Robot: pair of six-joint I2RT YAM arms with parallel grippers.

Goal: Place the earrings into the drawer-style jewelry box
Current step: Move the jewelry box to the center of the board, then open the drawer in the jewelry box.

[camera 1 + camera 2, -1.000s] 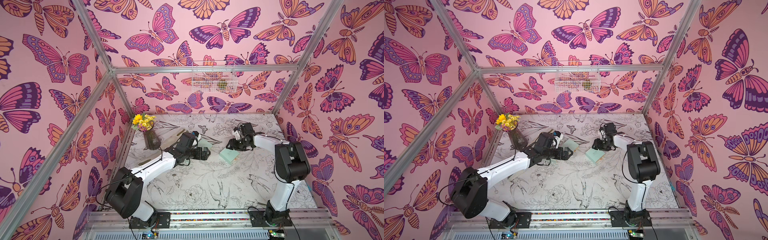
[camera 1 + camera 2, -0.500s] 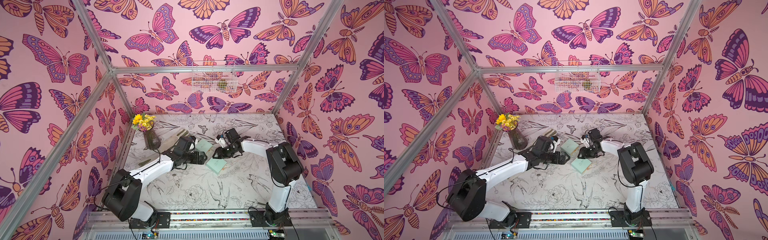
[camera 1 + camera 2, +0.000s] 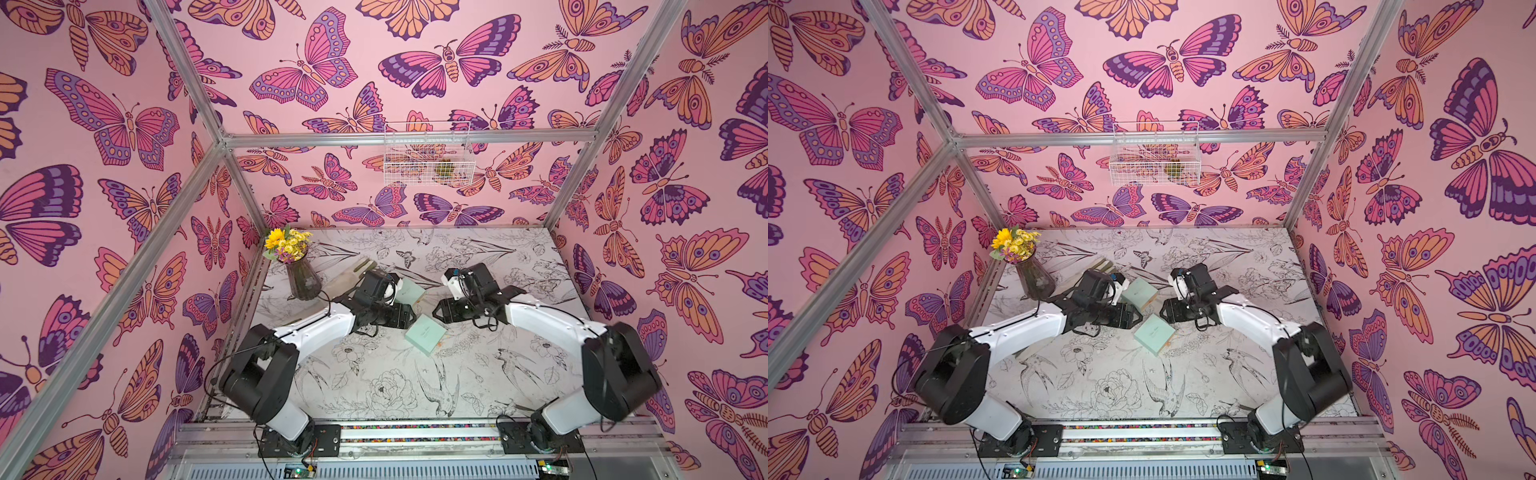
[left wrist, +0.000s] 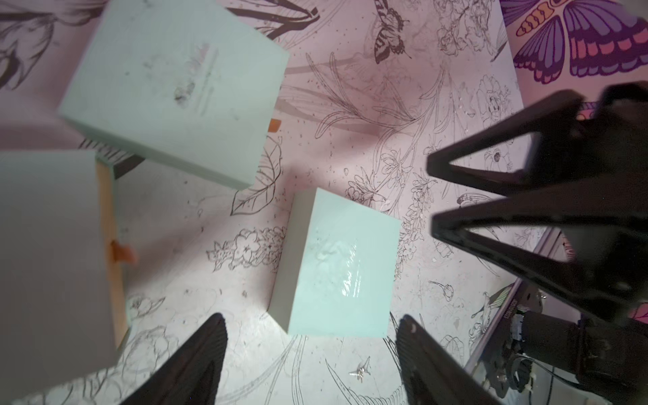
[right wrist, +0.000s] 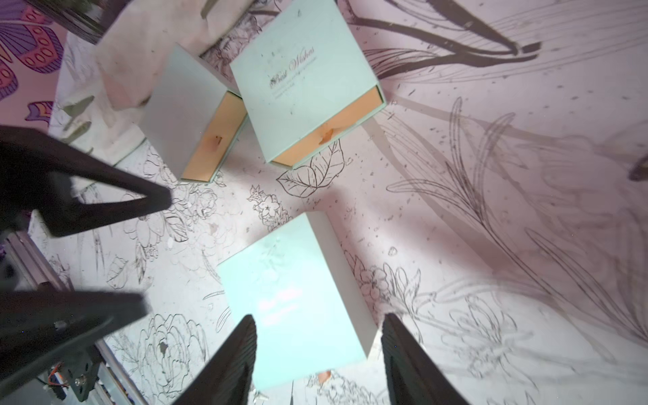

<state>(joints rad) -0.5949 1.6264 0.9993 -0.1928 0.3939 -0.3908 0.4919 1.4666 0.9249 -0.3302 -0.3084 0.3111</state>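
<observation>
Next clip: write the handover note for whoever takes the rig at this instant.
Left gripper: jaws open, empty. Right gripper: jaws open, empty, above the nearest box. Lettered box and third box lie beyond it on the table; all drawers look shut. A small silvery piece, probably an earring, lies loose on the table. Done: nothing visibly stored. Remaining: open a drawer, put the earrings in, close it.

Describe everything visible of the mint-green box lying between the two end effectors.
The mint box is a flat, pale green rectangle, cardboard by its look, with faint glossy lettering on top. It lies flat on the printed table, askew, clear of the neighbouring box. Its drawer looks shut; a small orange tab peeks from one end. The left end effector and right end effector stand open above it, neither gripping it.
</observation>
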